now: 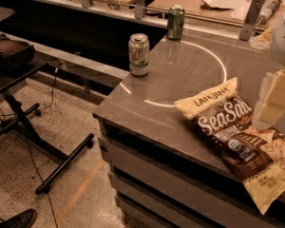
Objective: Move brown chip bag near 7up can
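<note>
1. The brown chip bag (237,132) lies flat near the worktop's (180,75) front right edge (lettering up).
2. The 7up can (139,54) stands upright at the left edge, well apart from the bag.
3. The claw (270,109) hangs beside the bag's right side; I cannot tell its opening or hold.

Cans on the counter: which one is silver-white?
The 7up can, at the left edge of the counter, silver-white with a green-yellow logo; the other can, farther back, is all dark green. The gripper is at right, by the brown chip bag.
</note>
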You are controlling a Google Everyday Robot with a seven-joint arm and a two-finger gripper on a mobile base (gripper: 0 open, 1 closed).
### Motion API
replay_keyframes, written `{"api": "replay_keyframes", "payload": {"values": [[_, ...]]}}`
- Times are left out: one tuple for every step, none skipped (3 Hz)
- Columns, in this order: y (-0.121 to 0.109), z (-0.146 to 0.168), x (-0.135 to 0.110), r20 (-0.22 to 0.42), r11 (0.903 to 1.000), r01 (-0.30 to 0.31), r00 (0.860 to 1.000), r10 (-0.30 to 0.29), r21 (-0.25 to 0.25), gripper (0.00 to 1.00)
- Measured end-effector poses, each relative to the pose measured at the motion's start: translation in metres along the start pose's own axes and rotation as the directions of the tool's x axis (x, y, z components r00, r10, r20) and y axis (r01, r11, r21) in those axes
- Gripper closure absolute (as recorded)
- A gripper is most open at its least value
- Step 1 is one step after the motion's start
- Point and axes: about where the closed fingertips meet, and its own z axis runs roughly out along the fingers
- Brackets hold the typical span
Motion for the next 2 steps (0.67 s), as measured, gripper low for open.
{"api": "replay_keyframes", "payload": {"values": [[0.000, 0.000, 0.000, 0.000, 1.0000, 0.000, 1.000, 0.000, 0.000, 0.00], [-0.005, 0.026, 0.010, -0.022, 0.9980, -0.039, 0.999, 0.038, -0.049, 0.00]]}}
